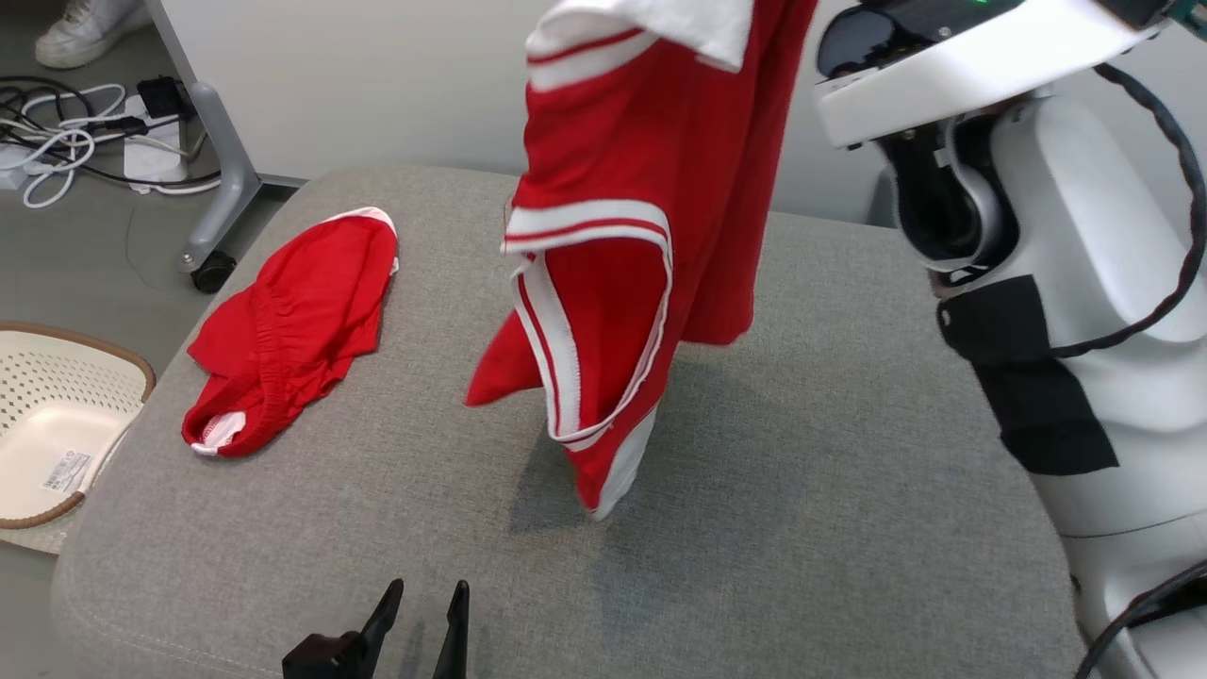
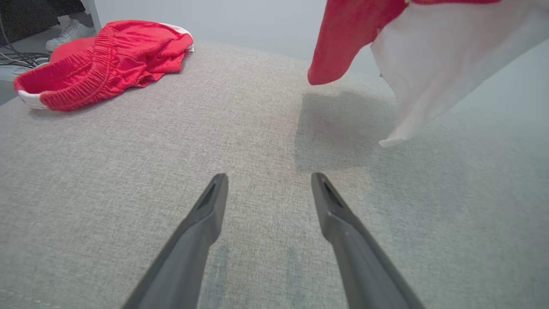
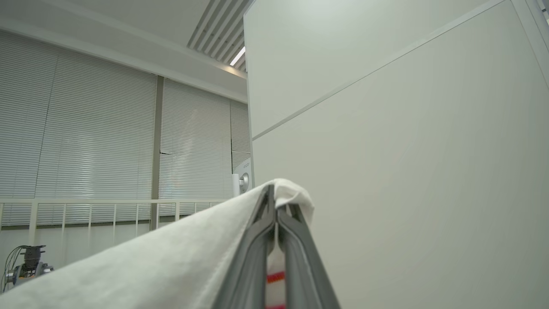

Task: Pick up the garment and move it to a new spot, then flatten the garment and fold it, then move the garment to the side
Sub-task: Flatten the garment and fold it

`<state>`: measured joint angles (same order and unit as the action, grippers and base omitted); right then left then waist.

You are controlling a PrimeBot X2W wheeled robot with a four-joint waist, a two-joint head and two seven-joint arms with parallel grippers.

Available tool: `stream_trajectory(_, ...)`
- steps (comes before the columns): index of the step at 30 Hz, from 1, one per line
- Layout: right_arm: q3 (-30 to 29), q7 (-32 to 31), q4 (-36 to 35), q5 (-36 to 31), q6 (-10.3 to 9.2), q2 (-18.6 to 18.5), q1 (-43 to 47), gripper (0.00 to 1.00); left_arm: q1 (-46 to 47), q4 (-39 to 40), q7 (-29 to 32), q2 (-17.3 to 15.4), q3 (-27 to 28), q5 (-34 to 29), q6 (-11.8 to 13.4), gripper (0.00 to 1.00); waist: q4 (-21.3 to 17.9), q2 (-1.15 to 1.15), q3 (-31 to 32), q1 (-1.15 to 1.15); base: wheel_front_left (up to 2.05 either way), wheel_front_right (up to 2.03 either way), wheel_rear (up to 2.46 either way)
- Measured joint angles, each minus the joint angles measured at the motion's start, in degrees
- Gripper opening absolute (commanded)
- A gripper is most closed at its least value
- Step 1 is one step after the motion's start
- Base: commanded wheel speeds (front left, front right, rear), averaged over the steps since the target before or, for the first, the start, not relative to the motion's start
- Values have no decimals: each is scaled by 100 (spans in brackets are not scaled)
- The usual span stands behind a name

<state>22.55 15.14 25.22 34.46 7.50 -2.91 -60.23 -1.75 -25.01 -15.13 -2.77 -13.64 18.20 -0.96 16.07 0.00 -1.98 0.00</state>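
The garment (image 1: 603, 236) hangs over the middle of the bench (image 1: 801, 528). The shorts (image 1: 292, 330) lie on its left side. A basket (image 1: 57, 377) sits further left.

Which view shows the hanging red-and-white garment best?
The head view: the garment hangs most of its length over the grey cushion. The left wrist view catches its lower red and white ends; the right wrist view shows white fabric pinched in the shut right gripper.

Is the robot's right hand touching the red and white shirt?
Touching. The right wrist view shows the right gripper shut on a white fold of the shirt, with the cloth pinched tight.
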Motion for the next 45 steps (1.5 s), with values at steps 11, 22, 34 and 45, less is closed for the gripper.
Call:
stream_trajectory(11,-1146,0,1770,-797,-2,-1076,1014,0,382,32,0,-1,-122,37,-45,100,-81,0,-569,0,0,0,0)
stream_trajectory(22,-2291,0,2381,-1020,-1,-1076,2546,100,479,-76,0,2,-54,-40,-59,100,-257,0,-692,0,0,0,0)
stream_trajectory(34,-1093,0,1524,-1362,0,-414,3506,100,315,-174,0,-1,2,-159,-125,100,-467,0,-162,0,0,0,0)
stream_trajectory(45,2337,-48,1114,-534,0,-480,3491,100,210,-244,0,0,-15,-180,-151,100,-115,0,-100,0,0,0,0)
